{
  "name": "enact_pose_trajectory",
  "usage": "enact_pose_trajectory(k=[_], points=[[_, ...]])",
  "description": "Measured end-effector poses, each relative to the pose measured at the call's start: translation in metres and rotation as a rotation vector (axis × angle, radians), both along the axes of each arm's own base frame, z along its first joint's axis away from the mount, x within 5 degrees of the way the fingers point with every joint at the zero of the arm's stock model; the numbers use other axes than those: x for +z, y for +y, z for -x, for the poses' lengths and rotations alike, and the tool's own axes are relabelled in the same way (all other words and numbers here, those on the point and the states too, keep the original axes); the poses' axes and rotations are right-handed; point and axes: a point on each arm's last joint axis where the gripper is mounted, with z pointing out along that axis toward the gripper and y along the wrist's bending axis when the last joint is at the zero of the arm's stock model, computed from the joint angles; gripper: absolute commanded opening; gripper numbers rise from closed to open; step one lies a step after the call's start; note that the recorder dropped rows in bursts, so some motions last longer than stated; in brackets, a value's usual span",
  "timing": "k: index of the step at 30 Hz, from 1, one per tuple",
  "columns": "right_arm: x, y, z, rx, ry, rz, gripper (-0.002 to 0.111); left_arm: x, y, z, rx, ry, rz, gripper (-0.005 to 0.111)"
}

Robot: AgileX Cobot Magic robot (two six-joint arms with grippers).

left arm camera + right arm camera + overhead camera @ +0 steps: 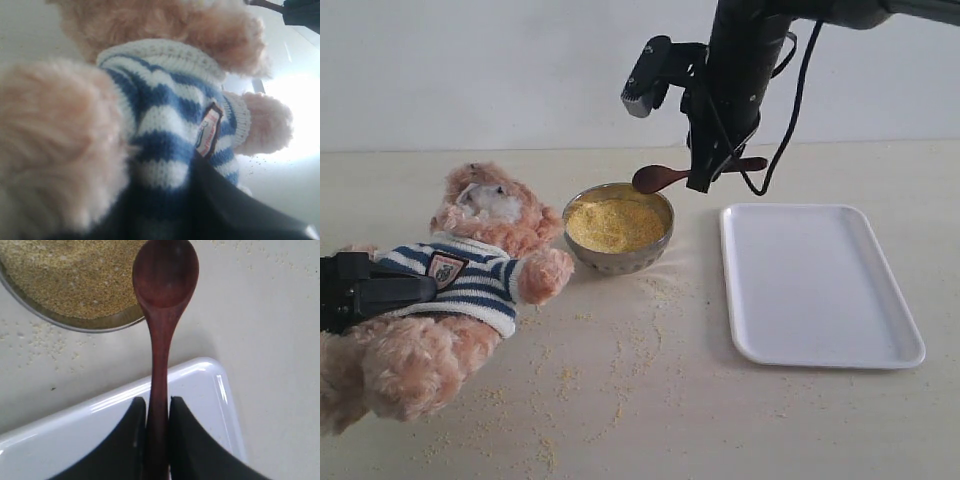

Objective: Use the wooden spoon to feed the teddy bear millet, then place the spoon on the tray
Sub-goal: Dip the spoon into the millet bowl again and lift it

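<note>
The teddy bear (pixel 470 270) in its striped shirt leans back at the left, and my left gripper (pixel 380 290) is shut on its body; in the left wrist view the shirt (pixel 170 130) fills the middle of the frame over a dark finger (pixel 235 205). My right gripper (pixel 705 170) hangs between bowl and tray, shut on the handle of the wooden spoon (pixel 660 178). The spoon's oval bowl (pixel 165 272) looks empty and hovers by the far rim of the metal bowl of millet (pixel 616 225). The white tray (pixel 815 283) lies flat at the right, with its corner (pixel 200 385) under the gripper (pixel 157 407).
Loose millet grains (pixel 620 370) are scattered over the table in front of the bowl and beside the bear. The right arm's dark body and cables (pixel 750 60) rise above the far side of the bowl.
</note>
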Motion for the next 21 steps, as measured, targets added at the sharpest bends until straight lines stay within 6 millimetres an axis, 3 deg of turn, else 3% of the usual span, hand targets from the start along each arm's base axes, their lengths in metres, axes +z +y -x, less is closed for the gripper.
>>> enact_pose_trajectory(k=[10, 21], points=[[-0.02, 0.04, 0.008, 0.132, -0.094, 0.101, 0.0, 0.001, 0.002, -0.003, 0.035, -0.007, 0.003, 0.005], [-0.045, 0.051, 0.007, 0.147, -0.072, 0.139, 0.0, 0.0, 0.003, -0.004, 0.048, -0.02, -0.019, 0.005]])
